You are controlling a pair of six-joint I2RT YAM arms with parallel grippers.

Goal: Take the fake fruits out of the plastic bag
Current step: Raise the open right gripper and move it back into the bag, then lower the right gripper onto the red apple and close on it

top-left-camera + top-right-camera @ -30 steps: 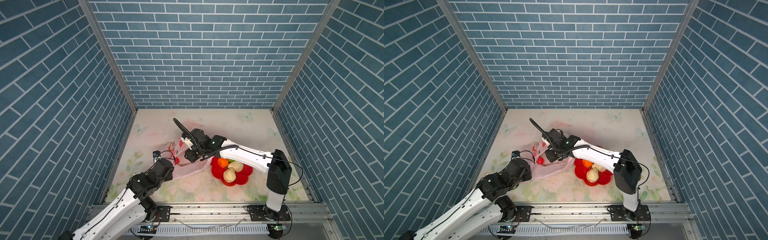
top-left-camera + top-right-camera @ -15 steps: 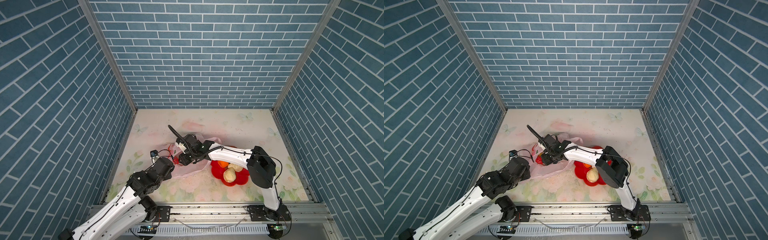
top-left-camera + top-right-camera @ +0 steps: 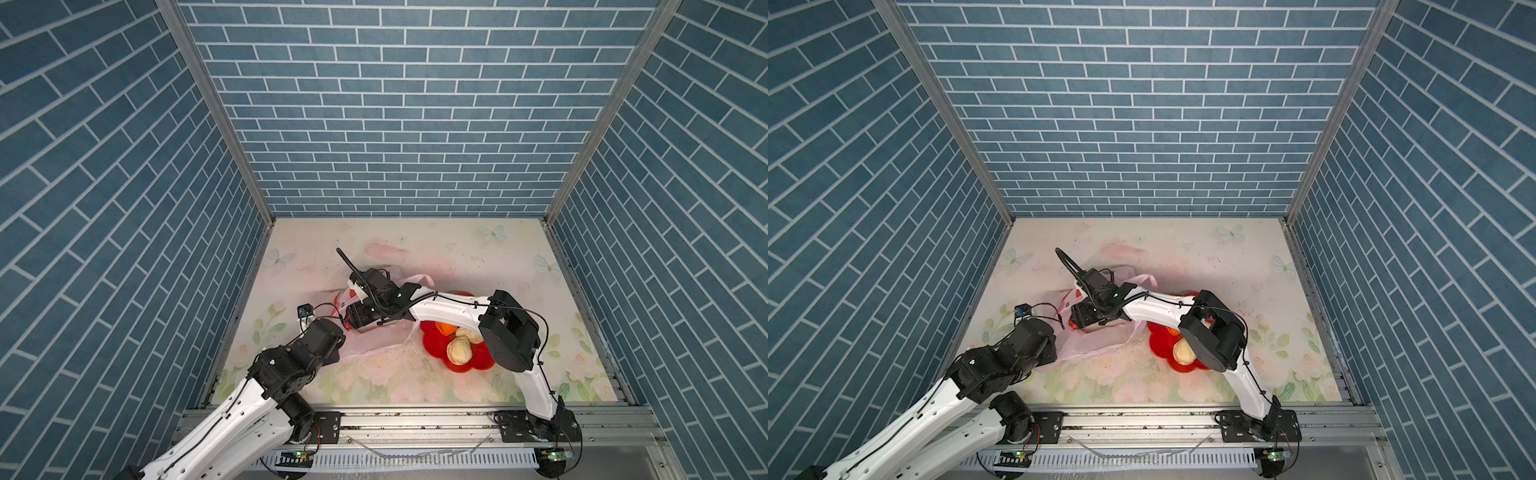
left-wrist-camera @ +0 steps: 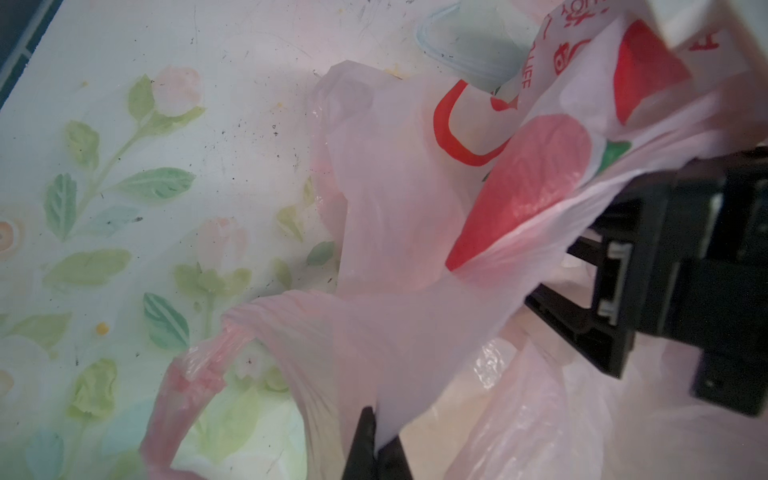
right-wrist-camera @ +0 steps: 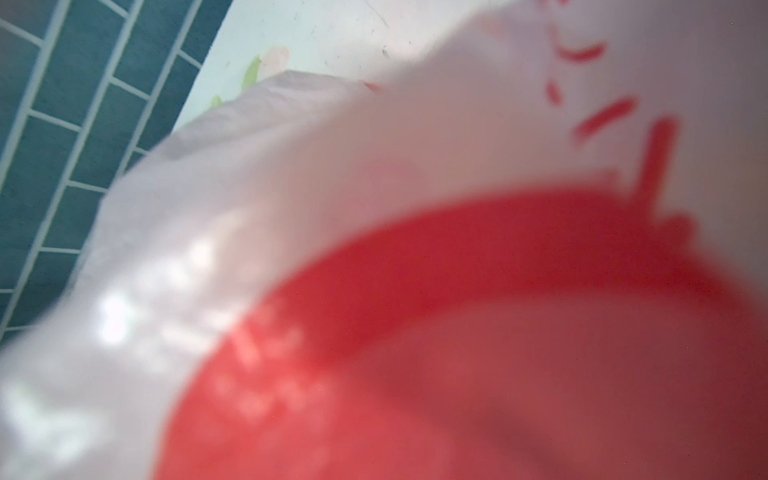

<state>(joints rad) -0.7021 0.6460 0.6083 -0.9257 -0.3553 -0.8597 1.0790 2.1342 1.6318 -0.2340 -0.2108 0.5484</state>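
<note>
Grip comes first: in both top views the left gripper (image 3: 341, 329) is pinched tight on the near edge of the plastic bag (image 3: 374, 347), while the right gripper (image 3: 358, 322) pokes into its mouth. An orange (image 3: 446, 328) and two cream fruits (image 3: 459, 350) lie in the red dish (image 3: 432, 347).

Left wrist view: the right jaws stand apart, tips under film, just beside a red print on the bag.

Right wrist view: mostly red blur behind film.

I'd hold the mouth taut, straddle the fruit alone, and close without trapping plastic.
</note>
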